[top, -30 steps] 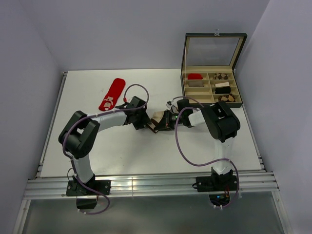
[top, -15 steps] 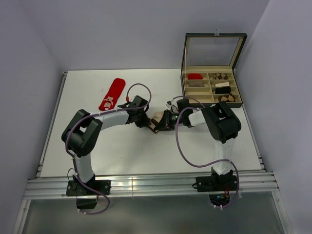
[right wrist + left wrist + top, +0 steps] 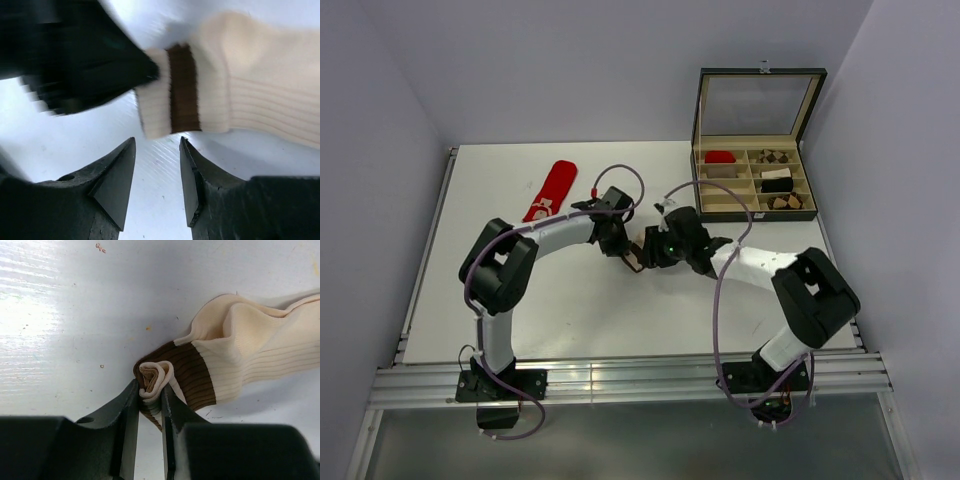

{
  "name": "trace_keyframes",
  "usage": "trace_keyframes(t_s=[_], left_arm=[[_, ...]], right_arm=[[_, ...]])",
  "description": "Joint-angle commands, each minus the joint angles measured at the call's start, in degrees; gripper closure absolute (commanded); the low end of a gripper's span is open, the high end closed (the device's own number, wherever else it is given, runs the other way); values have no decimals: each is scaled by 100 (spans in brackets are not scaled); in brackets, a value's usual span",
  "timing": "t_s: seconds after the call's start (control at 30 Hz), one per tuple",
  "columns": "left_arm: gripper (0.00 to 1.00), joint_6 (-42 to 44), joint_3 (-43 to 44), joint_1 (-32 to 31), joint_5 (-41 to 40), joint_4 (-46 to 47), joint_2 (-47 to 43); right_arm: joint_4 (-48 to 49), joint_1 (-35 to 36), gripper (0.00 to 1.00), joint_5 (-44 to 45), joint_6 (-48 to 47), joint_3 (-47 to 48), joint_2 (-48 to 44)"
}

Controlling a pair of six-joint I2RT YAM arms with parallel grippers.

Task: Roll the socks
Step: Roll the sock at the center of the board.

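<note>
The cream sock [image 3: 260, 347] lies on the white table [image 3: 580, 300] near its middle, between my two grippers. My left gripper [image 3: 150, 395] is shut on the sock's brown-banded end [image 3: 152, 377], which is curled into a small tight roll between the fingers. From above, the cream sock [image 3: 640, 243] is mostly hidden by both wrists. My right gripper [image 3: 157, 142] stands open just short of the sock's cuff [image 3: 172, 92], with only bare table between its fingers. The red sock [image 3: 550, 192] lies flat at the back left, away from both grippers.
An open compartment box [image 3: 755, 185] stands at the back right, its lid upright. It holds a red roll [image 3: 720, 157], brown-patterned bundles [image 3: 775, 157] and a black-and-white bundle [image 3: 777, 180]. The left gripper's black body [image 3: 75, 60] is close to the left of the right one.
My right gripper has opened, let go of the cream sock and its arm has swung out to the right. My left gripper has closed on the sock's rolled end.
</note>
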Motion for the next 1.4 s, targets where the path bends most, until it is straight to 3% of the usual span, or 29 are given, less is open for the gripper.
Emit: trace_keyframes(t_s=[0.0,0.37,0.8,1.07,1.37], left_arm=[[99,421,173,-12,-251,-582,175],[99,439,121,-12,73,-477,183],[99,395,103,-12,188,-415,210],[99,413,147,-12,214,-424,254],[100,395,112,-3,267,-380,236]], right_arm=[[-134,734,52,1973,-761,82,-401],[-38,1746,51,3056,-1393,688,223],[85,2116,52,3381,-1719,1014,996],[445,2310,53,3417,-1816,742,1093],[1254,2266,54,3496,-1685,-23,584]])
